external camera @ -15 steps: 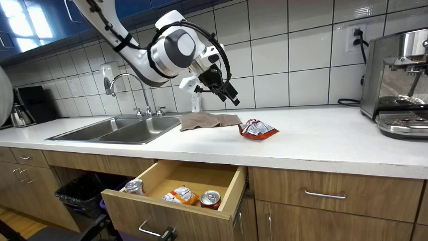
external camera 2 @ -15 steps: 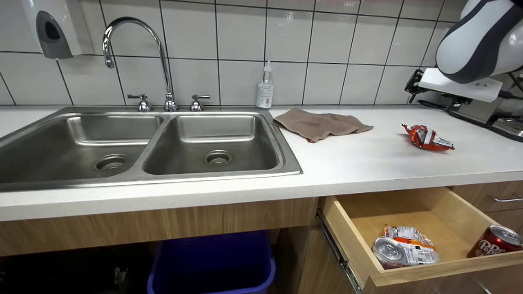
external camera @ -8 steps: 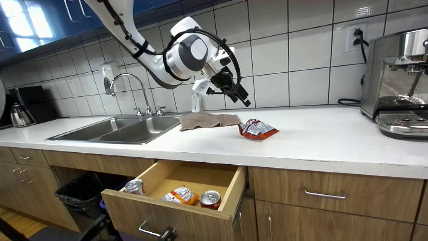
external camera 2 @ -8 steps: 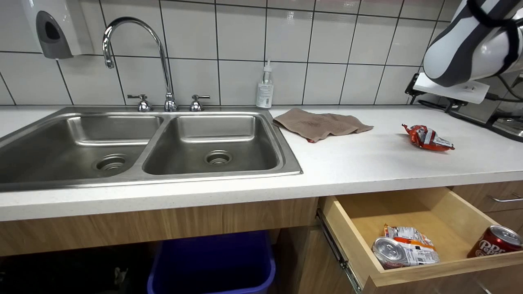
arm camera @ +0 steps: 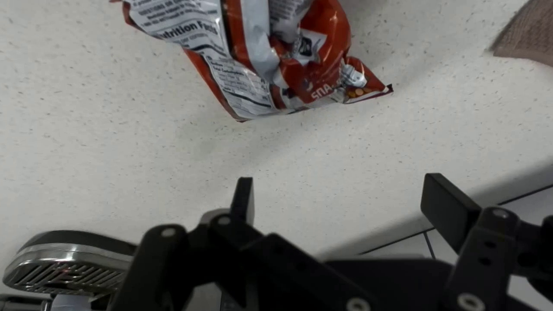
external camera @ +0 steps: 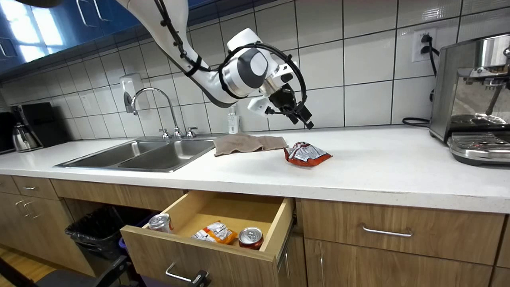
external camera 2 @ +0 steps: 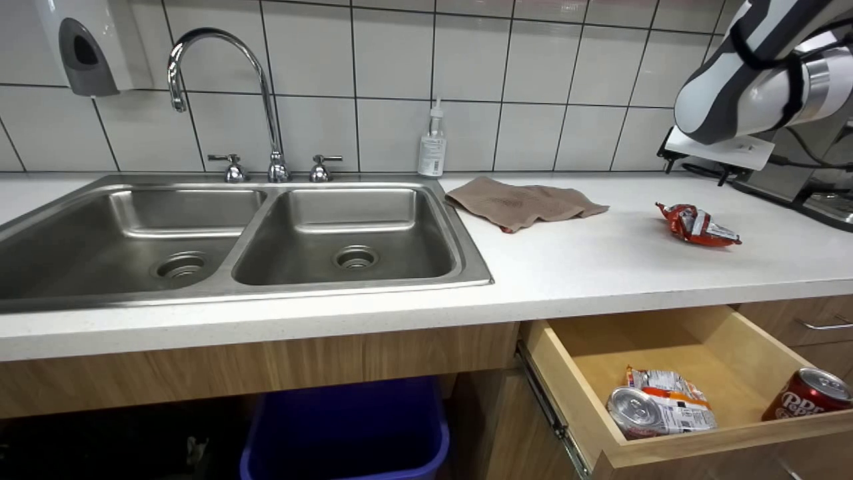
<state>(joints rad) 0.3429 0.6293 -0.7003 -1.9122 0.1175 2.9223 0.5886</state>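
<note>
In an exterior view, a white tabletop (external camera: 382, 167) spans the middle of the frame beneath a tiled wall (external camera: 366, 59); a steel sink (external camera: 181, 153) sits at centre left, a coffee machine (external camera: 450, 91) at right; below centre, a pulled-out drawer (external camera: 223, 263) holds two cans (external camera: 251, 236) and an orange packet (external camera: 219, 232); the arm (external camera: 209, 81) slants down from the upper left, its claw (external camera: 302, 120) tilted toward the lower right; a crumpled red bag (external camera: 306, 154) lies right of centre, below the claw and not touching it.

In an exterior view, a brown cloth (external camera 2: 526, 201) lies right of centre, a blue bin (external camera 2: 346, 403) stands at lower centre; the arm shows at upper right.

In the wrist view, the red bag is at top centre; the claw's fingers (arm camera: 447, 205) stand well apart at the bottom.
</note>
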